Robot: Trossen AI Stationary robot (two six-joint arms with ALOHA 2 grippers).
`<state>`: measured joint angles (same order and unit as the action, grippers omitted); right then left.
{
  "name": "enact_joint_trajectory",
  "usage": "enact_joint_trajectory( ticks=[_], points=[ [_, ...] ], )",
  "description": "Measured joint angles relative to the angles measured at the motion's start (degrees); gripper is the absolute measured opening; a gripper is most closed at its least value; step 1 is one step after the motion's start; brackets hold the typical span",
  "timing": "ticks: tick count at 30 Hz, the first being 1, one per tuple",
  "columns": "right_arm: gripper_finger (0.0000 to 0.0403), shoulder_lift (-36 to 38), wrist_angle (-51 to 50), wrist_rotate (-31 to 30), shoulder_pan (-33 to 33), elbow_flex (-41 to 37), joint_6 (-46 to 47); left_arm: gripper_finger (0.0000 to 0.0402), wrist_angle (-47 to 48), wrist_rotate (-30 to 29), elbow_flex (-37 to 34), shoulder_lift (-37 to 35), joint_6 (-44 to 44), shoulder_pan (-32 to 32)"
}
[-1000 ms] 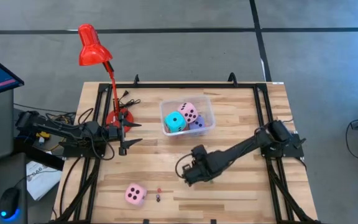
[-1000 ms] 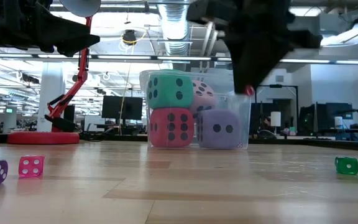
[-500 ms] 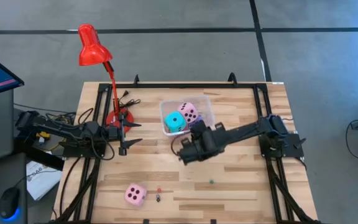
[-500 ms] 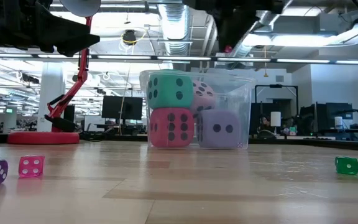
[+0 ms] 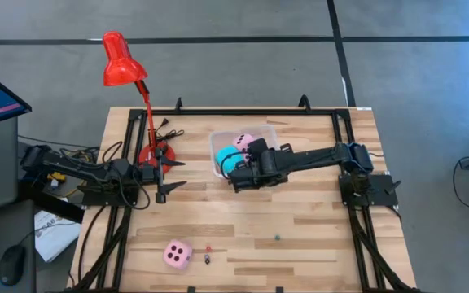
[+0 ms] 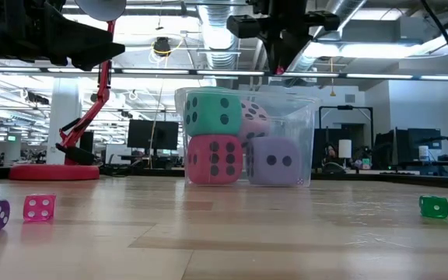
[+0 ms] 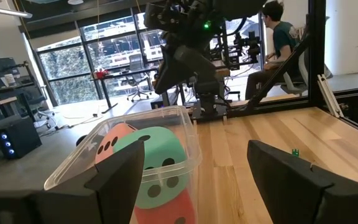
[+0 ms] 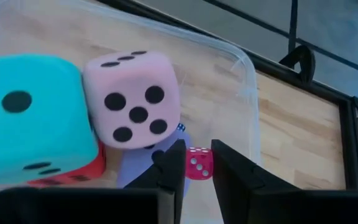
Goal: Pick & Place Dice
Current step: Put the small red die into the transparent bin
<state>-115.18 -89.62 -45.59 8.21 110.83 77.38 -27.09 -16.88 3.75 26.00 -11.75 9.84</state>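
Hovering over clear bin (image 5: 272, 134), right gripper (image 8: 194, 165) pinches small pink die (image 8: 198, 163); cyan (image 8: 27, 118), pink (image 8: 132, 99), red, lavender dice inside. Second pink die (image 5: 177, 254) on table (image 5: 316, 220). Left gripper (image 7: 194, 180) spread, idle.
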Motion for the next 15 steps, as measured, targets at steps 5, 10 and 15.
enact_joint_trajectory(
  ticks=[5,10,15],
  points=[
    [0.0085,0.0,0.3,-0.1,-0.9,0.0,0.0,0.0274,0.0,0.0,0.0,0.0,0.0,0.0],
    [0.0119,0.0,0.3,0.0,-1.5,0.0,0.1,0.0274,0.0,0.0,0.0,0.0,0.0,0.0],
    [0.0164,0.0,0.7,0.1,-1.6,0.0,0.2,0.0274,0.0,0.0,0.0,0.0,0.0,0.0]
  ],
)
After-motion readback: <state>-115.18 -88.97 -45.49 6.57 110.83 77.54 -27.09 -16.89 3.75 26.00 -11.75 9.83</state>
